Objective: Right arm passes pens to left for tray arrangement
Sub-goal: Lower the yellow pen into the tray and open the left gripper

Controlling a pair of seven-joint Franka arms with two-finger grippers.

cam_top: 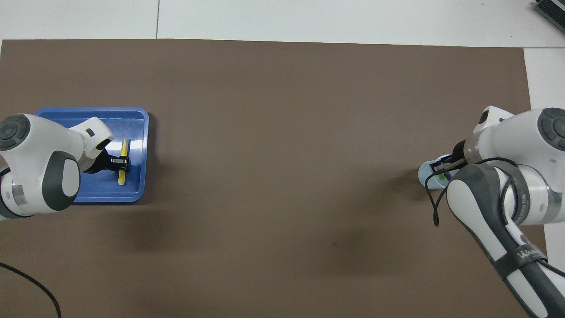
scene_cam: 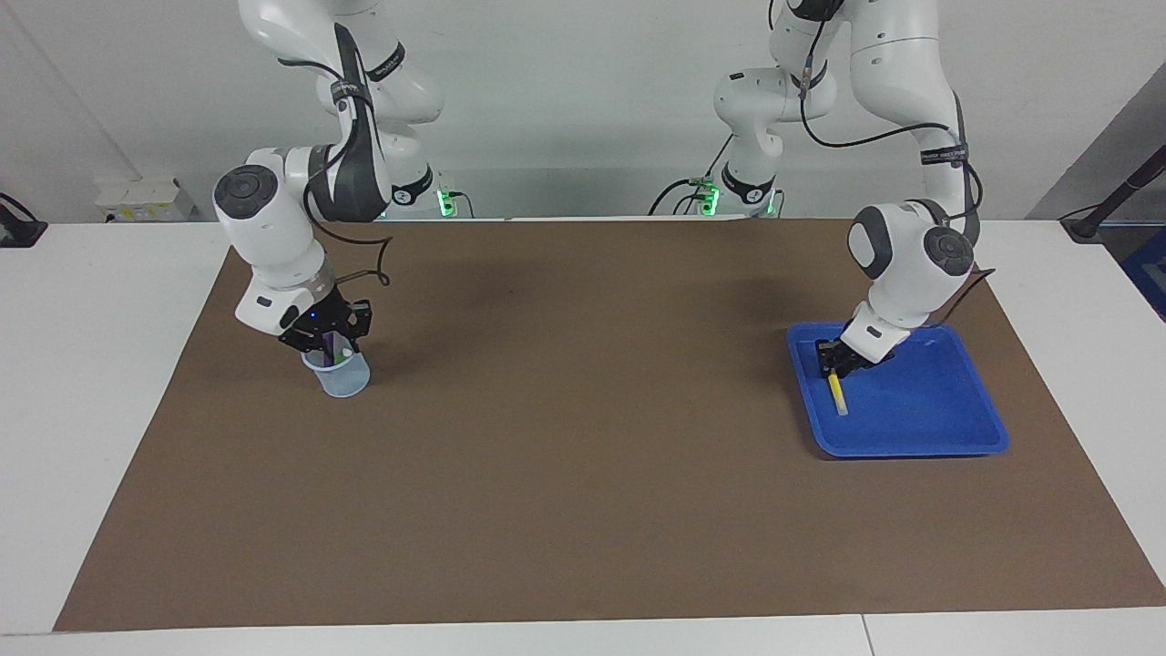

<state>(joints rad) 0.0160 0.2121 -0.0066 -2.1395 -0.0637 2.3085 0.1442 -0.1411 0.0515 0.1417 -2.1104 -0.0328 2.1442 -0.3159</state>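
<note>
overhead view: yellow pen [cam_top: 124, 160] under left hand [cam_top: 121, 162], maybe gripped.

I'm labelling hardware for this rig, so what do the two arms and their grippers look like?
Both arms are white and jointed, with dark grey joint caps, black cables and black two-finger grippers. The right gripper shows a small blue light; the left gripper shows none.

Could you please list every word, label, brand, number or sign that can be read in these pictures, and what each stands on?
"WAN...": white letters on the dark band around the right arm in the overhead view, cut off, so the rest cannot be read.
Bands on both arms in the facing view: printed, too small to read.
Blue tray, yellow pen, translucent cup: no text visible.
</note>
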